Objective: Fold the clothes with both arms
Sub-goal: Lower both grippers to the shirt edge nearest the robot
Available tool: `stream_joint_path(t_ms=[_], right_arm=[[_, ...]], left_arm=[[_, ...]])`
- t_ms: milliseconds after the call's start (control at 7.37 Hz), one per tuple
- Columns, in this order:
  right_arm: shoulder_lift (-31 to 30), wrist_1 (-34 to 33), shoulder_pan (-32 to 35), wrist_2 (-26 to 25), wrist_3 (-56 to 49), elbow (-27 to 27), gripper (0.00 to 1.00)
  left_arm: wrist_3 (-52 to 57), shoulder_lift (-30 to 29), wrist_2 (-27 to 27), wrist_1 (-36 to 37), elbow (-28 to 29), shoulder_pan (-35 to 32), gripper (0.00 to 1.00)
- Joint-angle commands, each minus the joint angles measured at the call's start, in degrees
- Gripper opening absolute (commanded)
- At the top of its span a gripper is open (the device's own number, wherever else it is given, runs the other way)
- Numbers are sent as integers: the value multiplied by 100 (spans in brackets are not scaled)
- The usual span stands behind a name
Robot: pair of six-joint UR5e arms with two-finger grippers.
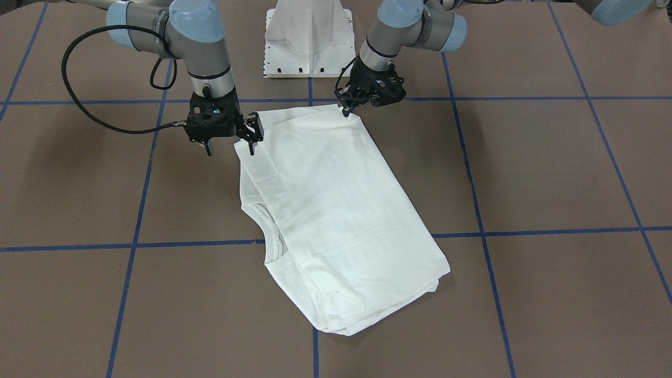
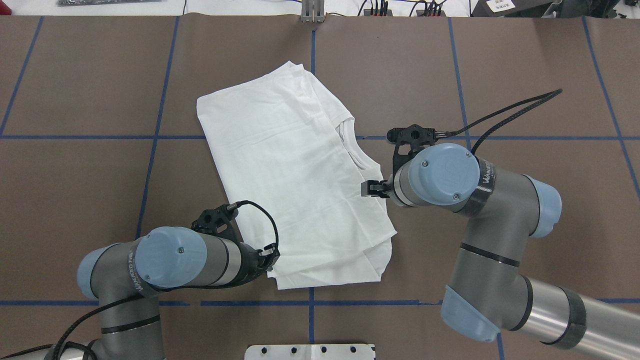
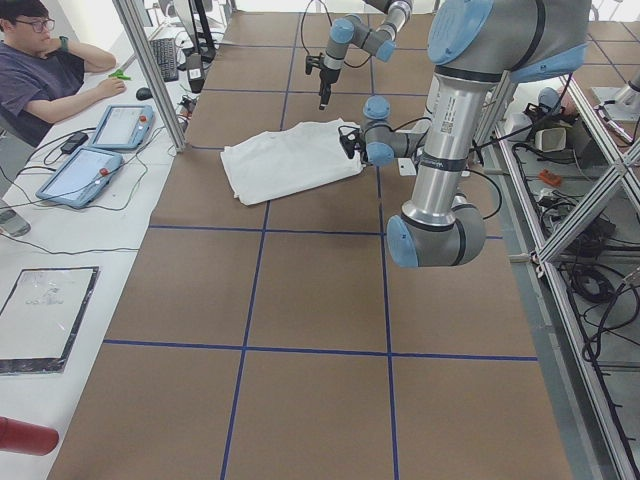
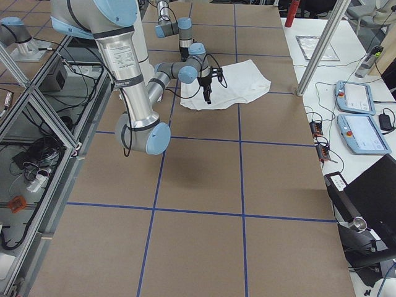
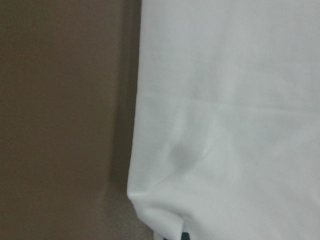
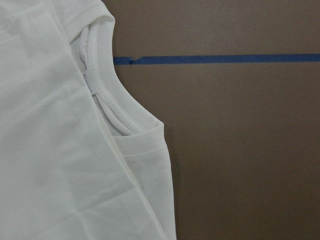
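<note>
A white T-shirt lies folded mid-bench. The left pincer sits at its robot-side corner and the right pincer hovers by the shoulder. The left one is shut, the right one fully open. Grabbing a single layer, or lifting unevenly, could skew the fold.

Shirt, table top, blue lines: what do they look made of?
Shirt: soft white knit, likely cotton jersey, matte; it creases and lies in limp layers, collar ribbed.
Table top: brown matte sheet, maybe paper or board; flat colour, no glare.
Blue lines: probably stuck-on tape; thin, flat, edges slightly uneven.
</note>
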Motion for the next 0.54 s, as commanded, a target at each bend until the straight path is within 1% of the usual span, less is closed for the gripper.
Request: stream_joint_path(t_ms=[0, 271, 407], right_arm=[[-36, -32, -276, -22, 1002, 160, 100], [-194, -50, -522, -127, 1320, 258, 100], [-299, -50, -749, -336, 1608, 250, 100]], left_arm=[[280, 161, -33, 21, -215, -142, 0], [517, 748, -50, 21, -785, -133, 0], [518, 760, -42, 21, -788, -133, 0]])
